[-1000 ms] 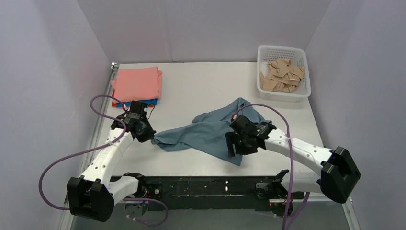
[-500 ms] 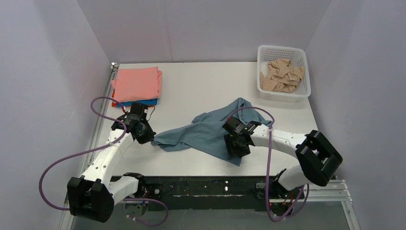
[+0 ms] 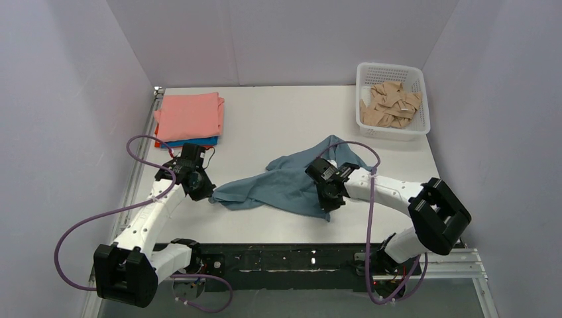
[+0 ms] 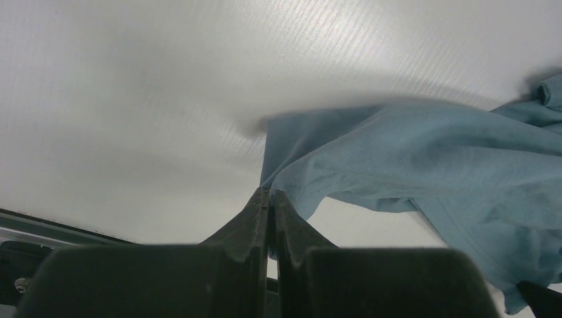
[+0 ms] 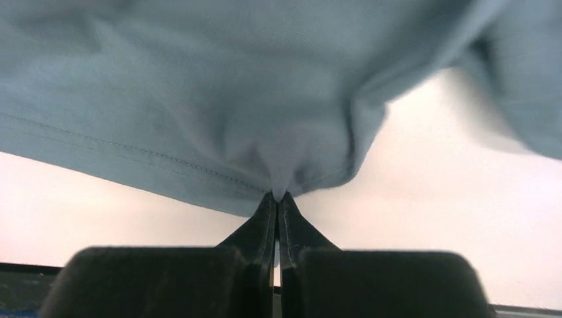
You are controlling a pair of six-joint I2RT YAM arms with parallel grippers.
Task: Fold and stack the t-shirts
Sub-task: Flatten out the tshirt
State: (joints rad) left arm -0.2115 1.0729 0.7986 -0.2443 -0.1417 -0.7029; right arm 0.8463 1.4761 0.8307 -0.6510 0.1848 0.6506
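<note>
Grey-blue t-shirt point(image 3: 285, 182), soft matte cotton, lies crumpled in a long diagonal band across the table's point(image 3: 278, 119) middle, nearer the near edge. Left gripper point(image 4: 270, 202) clenched on its left hem corner. Right gripper point(image 5: 277, 201) pinched on a stitched hem fold. Salmon-pink t-shirt point(image 3: 190, 112), folded flat, tops the stack at the far left corner.
</note>
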